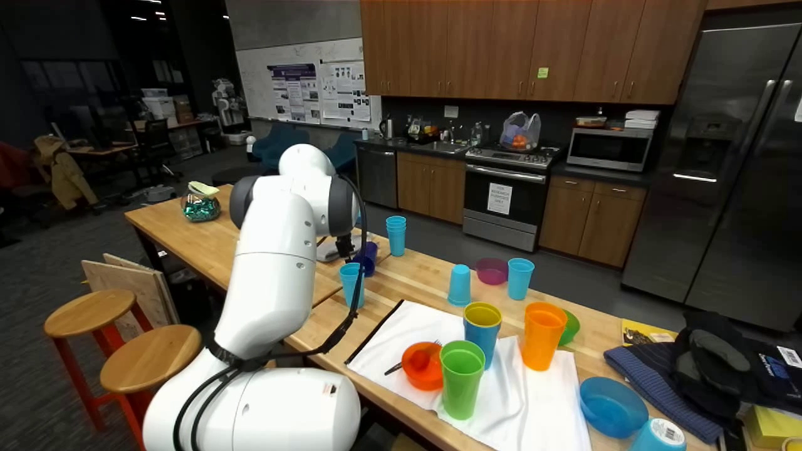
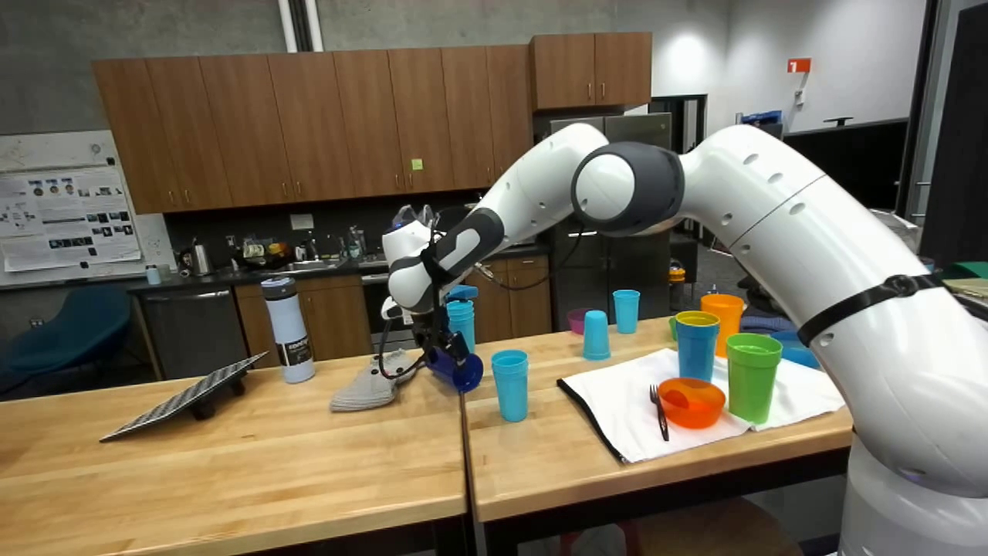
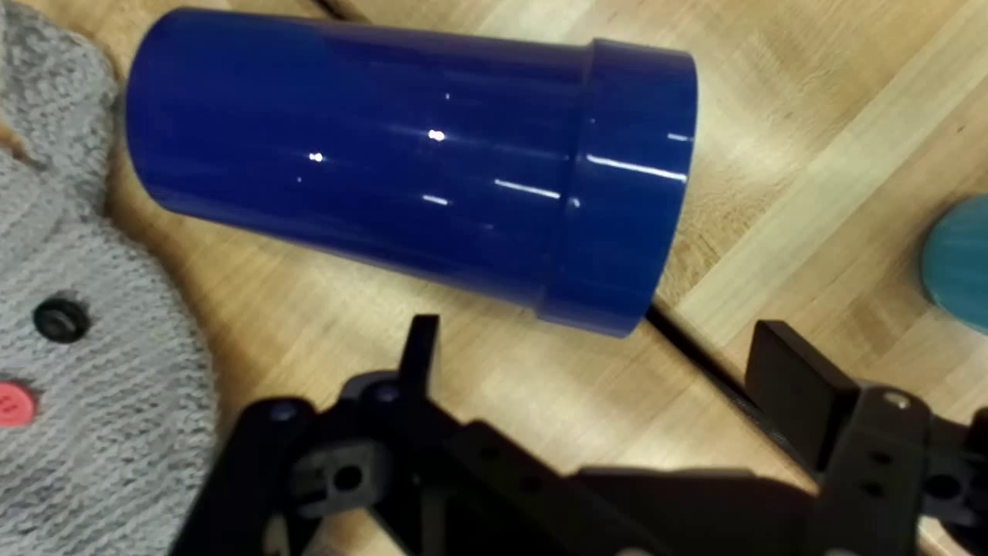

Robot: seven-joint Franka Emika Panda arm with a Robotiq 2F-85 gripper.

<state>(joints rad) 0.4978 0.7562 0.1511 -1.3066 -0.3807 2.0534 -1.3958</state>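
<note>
1. The claw (image 3: 602,363) is being held wide, nothing being gripped.
2. The dark blue cup (image 3: 409,162) is being supported on its side by the tabletop (image 3: 309,324), just beyond the claw toward the wrist view's top.
3. Its long axis is being shown roughly parallel to the claw's spread, rim toward that view's right.
4. A grey knitted piece (image 3: 116,378) is being seen just beside its base.

Gray knitwear (image 3: 116,425) crowds the blue cup (image 3: 386,162); rim side seems freer.
</note>
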